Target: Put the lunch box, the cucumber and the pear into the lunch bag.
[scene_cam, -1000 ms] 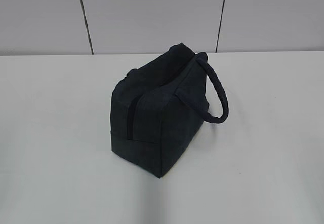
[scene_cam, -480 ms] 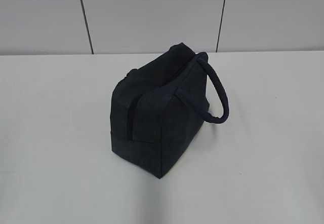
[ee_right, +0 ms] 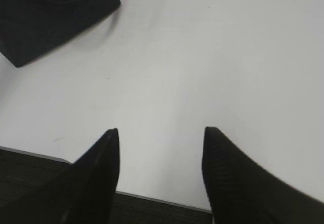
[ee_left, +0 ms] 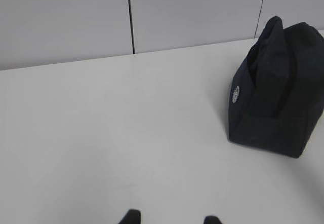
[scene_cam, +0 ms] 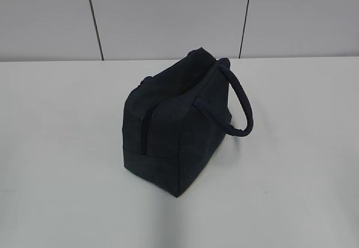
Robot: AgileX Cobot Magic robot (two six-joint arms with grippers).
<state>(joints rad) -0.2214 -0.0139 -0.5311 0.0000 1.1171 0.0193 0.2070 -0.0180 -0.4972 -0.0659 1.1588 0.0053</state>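
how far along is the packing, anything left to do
Looks finished: only the dark navy fabric lunch bag stands on the white table, with no loose food or box in any view. Nothing is in hand; the left gripper and right gripper are open, clear of it. Contents are hidden.

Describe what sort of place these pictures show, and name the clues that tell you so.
Probably a lab or test bench, not a home: a bare white table, a plain grey panelled wall behind it, and one dark lunch bag standing alone, with the right gripper open near the table's edge.
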